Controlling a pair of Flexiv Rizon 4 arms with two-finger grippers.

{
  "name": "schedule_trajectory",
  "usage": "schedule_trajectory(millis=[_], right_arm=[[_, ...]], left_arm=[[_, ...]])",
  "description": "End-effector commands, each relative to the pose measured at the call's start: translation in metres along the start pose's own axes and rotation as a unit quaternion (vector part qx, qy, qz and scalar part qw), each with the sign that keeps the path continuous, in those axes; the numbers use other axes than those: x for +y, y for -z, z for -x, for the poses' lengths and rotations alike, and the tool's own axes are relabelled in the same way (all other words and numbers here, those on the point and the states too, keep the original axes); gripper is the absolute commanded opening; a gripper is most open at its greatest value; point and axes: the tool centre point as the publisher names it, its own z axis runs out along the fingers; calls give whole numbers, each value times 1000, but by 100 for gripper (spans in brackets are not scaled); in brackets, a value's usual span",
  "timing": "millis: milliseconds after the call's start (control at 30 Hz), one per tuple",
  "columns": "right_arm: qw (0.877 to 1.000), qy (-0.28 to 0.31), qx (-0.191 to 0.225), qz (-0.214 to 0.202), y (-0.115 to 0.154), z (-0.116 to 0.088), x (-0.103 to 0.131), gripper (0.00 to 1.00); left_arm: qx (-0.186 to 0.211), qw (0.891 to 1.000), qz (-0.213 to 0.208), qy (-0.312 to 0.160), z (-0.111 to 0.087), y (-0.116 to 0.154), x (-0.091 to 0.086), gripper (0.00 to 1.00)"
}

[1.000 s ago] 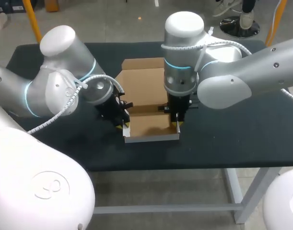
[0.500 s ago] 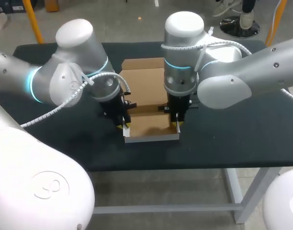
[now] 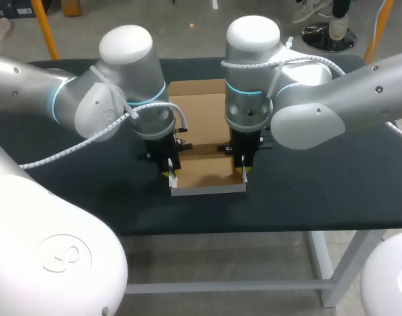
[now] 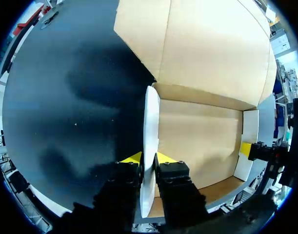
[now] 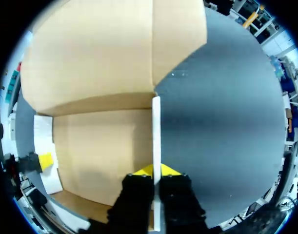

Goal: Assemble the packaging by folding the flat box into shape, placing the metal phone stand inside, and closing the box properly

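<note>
**Both side walls pinched upright, no stand in sight**

The black table (image 3: 332, 171) carries one thing, a brown cardboard box with a white outside (image 3: 207, 172), lying near its front edge between the two arms. The left arm (image 3: 108, 99) comes in from the left and the right arm (image 3: 319, 99) from the right, both pointing their wrists straight down at the box.

The box is half formed. Its broad lid panel (image 3: 197, 118) lies open and flat on the table behind the tray, and a low front wall (image 3: 207, 189) stands along the near edge.

The left side wall (image 4: 149, 126) stands upright with the left gripper (image 4: 148, 158) clamped on it, one yellow tip on each face. The right gripper (image 5: 156, 170) pinches the right side wall (image 5: 156, 131) the same way.

The metal phone stand appears in no view, so the tray is not yet loaded.

The risks, as I judge them:
- The walls look held up only by the fingers. If either gripper lets go before the wall is locked in place, the card may spring back flat.
- If one arm pulls outward or twists more than the other, the light box could skew, slide on the table, or crease at the fold.
- Pressing down too hard could crush the thin wall edges.
- The lid needs square walls to close properly.
</note>
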Motion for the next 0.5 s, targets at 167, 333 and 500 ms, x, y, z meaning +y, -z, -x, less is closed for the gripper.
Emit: schedule_trajectory(millis=[167,333,500], right_arm=[[1000,1,-1,-2,0,-3,0,0],[1000,1,-1,-2,0,-3,0,0],[1000,1,-1,-2,0,-3,0,0]], left_arm=[[-112,993,-21,3,-5,-23,-2,0],[-100,995,-19,3,-4,-22,-2,0],[-74,997,-8,1,-3,-18,-2,0]])
